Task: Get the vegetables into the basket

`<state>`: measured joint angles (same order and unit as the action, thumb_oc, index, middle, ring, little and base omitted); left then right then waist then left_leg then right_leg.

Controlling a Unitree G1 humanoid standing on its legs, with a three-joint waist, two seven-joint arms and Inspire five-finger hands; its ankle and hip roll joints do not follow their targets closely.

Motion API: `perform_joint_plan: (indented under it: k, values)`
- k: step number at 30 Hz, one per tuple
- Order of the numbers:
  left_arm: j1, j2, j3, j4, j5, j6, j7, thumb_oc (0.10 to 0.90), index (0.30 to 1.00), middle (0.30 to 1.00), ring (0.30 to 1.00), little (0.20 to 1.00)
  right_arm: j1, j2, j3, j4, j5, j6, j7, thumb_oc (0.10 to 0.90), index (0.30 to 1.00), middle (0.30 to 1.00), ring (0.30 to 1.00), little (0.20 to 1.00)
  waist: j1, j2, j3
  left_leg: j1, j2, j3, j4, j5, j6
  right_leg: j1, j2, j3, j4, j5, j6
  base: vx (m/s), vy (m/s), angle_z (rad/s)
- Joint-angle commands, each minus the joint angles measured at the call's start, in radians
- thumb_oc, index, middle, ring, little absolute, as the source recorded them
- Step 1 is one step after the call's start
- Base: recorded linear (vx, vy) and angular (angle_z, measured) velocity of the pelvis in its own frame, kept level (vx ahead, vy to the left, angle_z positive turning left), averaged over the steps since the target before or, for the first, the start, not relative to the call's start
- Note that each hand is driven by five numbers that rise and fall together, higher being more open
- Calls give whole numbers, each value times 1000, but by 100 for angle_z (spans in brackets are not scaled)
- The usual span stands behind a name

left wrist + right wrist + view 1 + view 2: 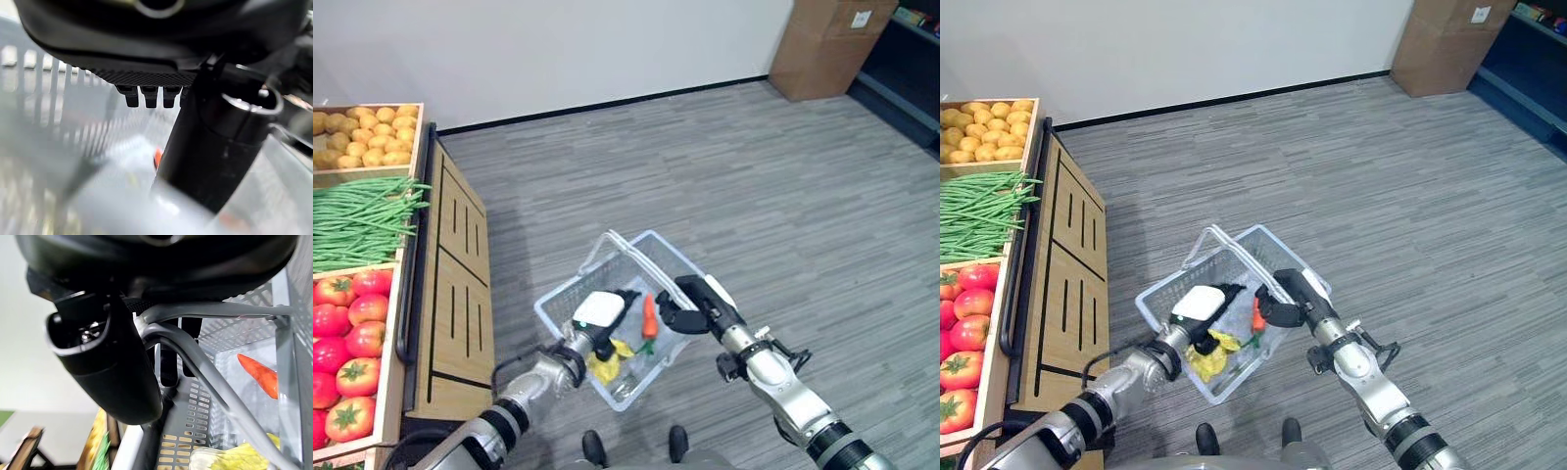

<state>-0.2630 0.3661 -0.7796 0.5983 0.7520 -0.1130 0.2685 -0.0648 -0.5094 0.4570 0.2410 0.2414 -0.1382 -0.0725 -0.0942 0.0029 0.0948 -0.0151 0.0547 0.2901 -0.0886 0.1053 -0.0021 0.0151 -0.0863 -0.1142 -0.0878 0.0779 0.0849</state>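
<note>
Your right hand (pixel 697 304) is curled round the handle (pixel 205 377) of the grey basket (pixel 570 290), which hangs above the floor (pixel 754 196). Your left hand (pixel 599 315) reaches inside it; its fingers are spread wide. An orange carrot (pixel 649 316) and yellow-green leaves (pixel 607 364) lie in the basket. Potatoes (pixel 367 135), green beans (pixel 357 220) and tomatoes (pixel 347 343) sit on the stand to your left.

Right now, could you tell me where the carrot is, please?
The carrot is inside the basket, in the middle of the eye views, between the left hand and the right hand, above the yellow item.
</note>
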Motion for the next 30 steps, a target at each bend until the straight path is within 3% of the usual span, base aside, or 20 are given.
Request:
perform_joint_plan:
  k: [1,8,11,12,18,24,26,28,30]
  values:
    - [-62,89,154,-246,-115,-89,24,900,1000,1000,1000,1000,-74,56,-162,-59,-24,-149,-99,400,300,300,300,300,28,-36,-92,52,86,-27,1,-60,-103,-23,-85,-3,1,9,84,0,0,0]
    - [78,128,236,-465,-455,-157,-101,900,1000,1000,1000,1000,-73,77,-236,108,-113,-116,-161,400,300,300,300,300,50,-36,-86,46,84,-45,1,-56,-100,-18,-85,-15,1,8,81,-4,-7,5]
    - [111,143,249,-510,-545,-160,-151,900,1000,1000,1000,1000,-78,80,-253,159,-131,-110,-170,400,300,300,300,300,54,-35,-85,46,85,-48,1,-56,-100,-17,-86,-19,1,8,81,-5,-3,11]
    - [158,153,283,-552,-662,-161,-159,900,1000,1000,1000,1000,-77,73,-271,221,-156,-96,-182,400,300,300,300,300,61,-34,-84,46,84,-51,1,-56,-99,-16,-86,-21,1,8,81,-2,-3,8]
    - [239,181,334,-610,-845,-158,-228,900,1000,1000,1000,1000,-90,59,-300,371,-188,-77,-196,400,300,300,300,300,70,-32,-83,44,83,-61,1,-53,-99,-13,-83,-26,1,8,79,-1,-2,2]
    - [367,154,420,-520,-1123,-114,-328,900,1000,1000,1000,1000,-107,40,-330,617,-203,-44,-185,400,300,300,300,300,86,-30,-75,37,84,-72,1,-44,-100,-11,-82,-33,1,9,76,-18,-9,4]
    - [404,139,459,-471,-1148,-104,-339,900,1000,1000,1000,1000,-103,30,-348,673,-204,-39,-181,400,300,300,300,300,90,-28,-74,34,85,-76,1,-42,-101,-12,-81,-37,1,9,76,-24,-18,5]
    - [459,86,530,-284,-1143,-84,-339,900,1000,1000,1000,1000,-106,13,-378,842,-199,-26,-160,400,300,300,300,300,102,-26,-71,28,84,-83,1,-35,-102,-13,-81,-43,1,10,75,-29,-23,9]
    - [461,79,539,-258,-1129,-86,-338,900,1000,1000,1000,1000,-109,11,-380,861,-197,-25,-157,400,300,300,300,300,104,-25,-70,26,85,-84,1,-35,-102,-14,-81,-43,1,11,75,-15,-10,7]
